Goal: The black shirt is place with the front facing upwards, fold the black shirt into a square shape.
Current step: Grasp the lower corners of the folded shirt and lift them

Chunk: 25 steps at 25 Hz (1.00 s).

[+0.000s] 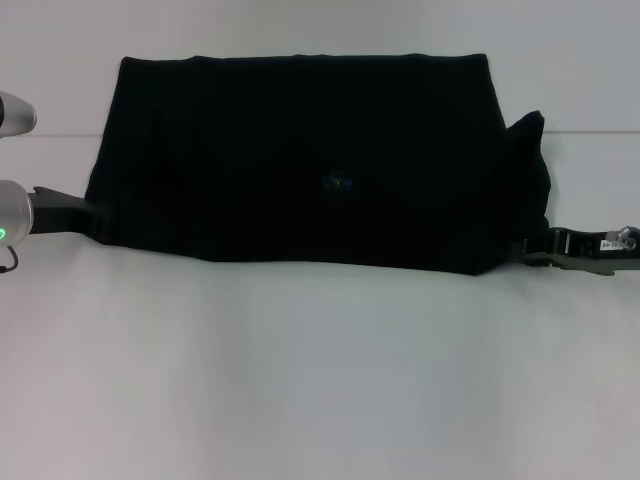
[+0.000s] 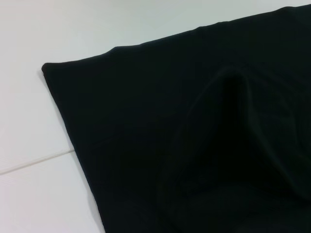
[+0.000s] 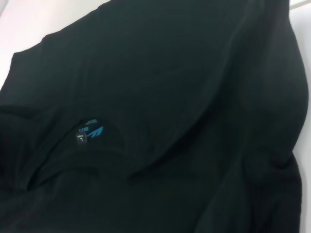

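— I'd say the black shirt (image 1: 300,160) is already folded once, into a wide band across the far middle of the bench (image 1: 320,380).
— Not square yet, though; its right end bunches up.
— Left gripper (image 1: 92,212) at the left edge, right gripper (image 1: 525,250) at the right corner. Can't tell whether either is pinching cloth.
— Any containers?
— None that I can see. The neck label (image 3: 91,132) shows.
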### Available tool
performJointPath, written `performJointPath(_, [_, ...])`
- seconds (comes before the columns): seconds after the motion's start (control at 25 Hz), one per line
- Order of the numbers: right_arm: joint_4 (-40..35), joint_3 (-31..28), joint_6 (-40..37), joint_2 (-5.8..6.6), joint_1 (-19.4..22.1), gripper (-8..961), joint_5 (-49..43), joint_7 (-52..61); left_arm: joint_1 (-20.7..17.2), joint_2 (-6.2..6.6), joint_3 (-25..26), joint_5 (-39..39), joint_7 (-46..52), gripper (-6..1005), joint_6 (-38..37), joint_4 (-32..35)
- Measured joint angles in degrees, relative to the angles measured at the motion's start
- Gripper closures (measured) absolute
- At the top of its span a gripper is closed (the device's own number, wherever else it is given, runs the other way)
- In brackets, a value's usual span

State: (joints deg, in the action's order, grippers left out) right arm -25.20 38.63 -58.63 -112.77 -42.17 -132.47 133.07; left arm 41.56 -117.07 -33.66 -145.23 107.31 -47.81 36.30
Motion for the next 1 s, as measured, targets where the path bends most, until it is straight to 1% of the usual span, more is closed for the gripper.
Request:
performJointPath(0.24, [-0.03,-0.04,0.3,0.02,0.28,571,0.03,-0.65,-0.08,0.0,0.0,-0.06,0.0,1000,0.0,-0.06])
performJointPath(0.48, [-0.03,-0.7,0.37,0.0,0.64,818,0.02,-1.61,-0.21,-0.05,0.0,-0.18,0.0,999,-0.04,-0.12])
performJointPath(0.68, [0.01,-3.09,0.39,-0.07,0.72,918,0.02,-3.53,-0.33,-0.08,0.0,-0.22,0.0,999,-0.01,-0.26])
performJointPath(0.88, [0.04,-3.64,0.02,0.11,1.16,918,0.02,-3.9,-0.92,-0.1,0.0,-0.21,0.25,999,-0.77,0.33])
performJointPath(1.0, [0.05,-4.51,-1.38,0.32,1.76,919,0.02,-4.53,-2.14,-0.09,0.18,0.03,0.56,1000,-3.72,2.1])
